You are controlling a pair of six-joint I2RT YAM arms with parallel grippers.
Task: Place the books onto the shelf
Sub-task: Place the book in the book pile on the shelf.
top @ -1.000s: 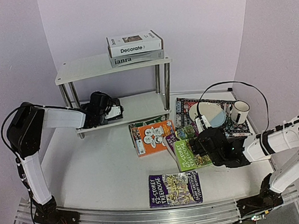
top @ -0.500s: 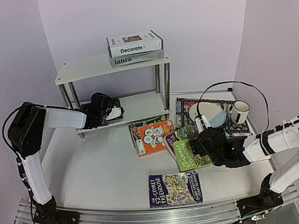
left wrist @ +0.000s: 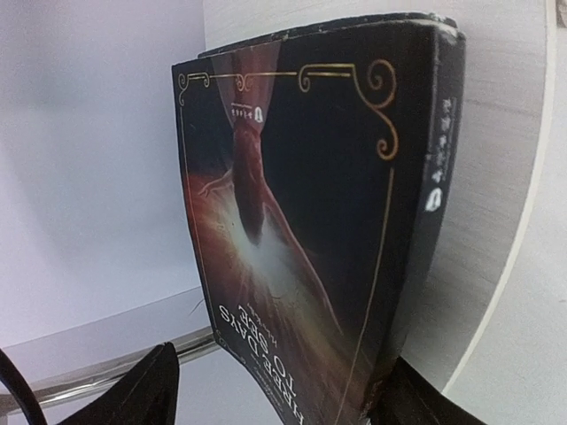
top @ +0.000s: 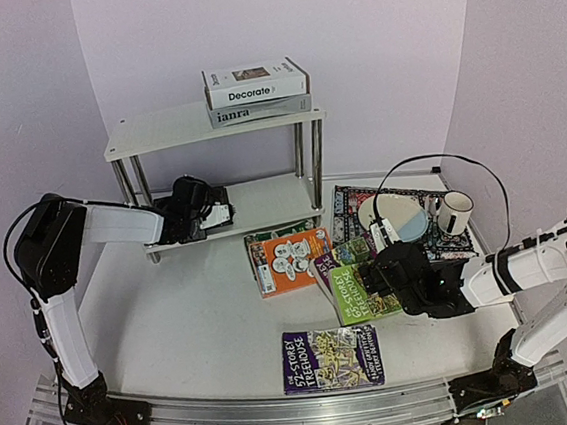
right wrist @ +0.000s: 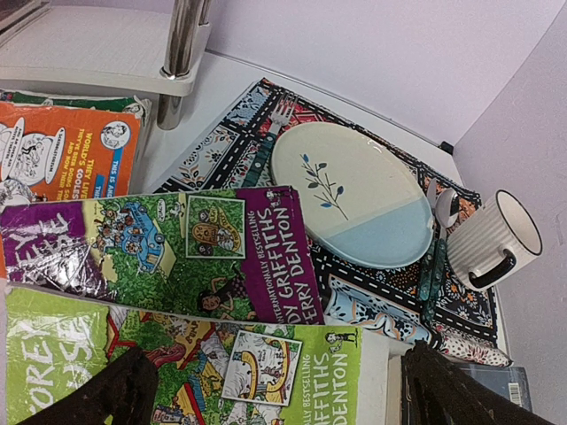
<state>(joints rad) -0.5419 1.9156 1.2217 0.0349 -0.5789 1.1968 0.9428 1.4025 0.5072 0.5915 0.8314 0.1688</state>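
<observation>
Book [left wrist: 301, 221], glossy dark, on matte shelf [left wrist: 500, 221], seemingly loose between left claw's [left wrist: 275, 398] spread fingers; right claw [right wrist: 275, 390] gapes.

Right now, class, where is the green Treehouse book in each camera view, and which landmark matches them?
Top external: the green Treehouse book lies right of centre, just below mid-height.
Left wrist: not in it.
Right wrist: the green Treehouse book runs along the bottom edge, below the purple Treehouse book.
Shared landmark: the white-and-blue plate, up and right of the book in both.
</observation>
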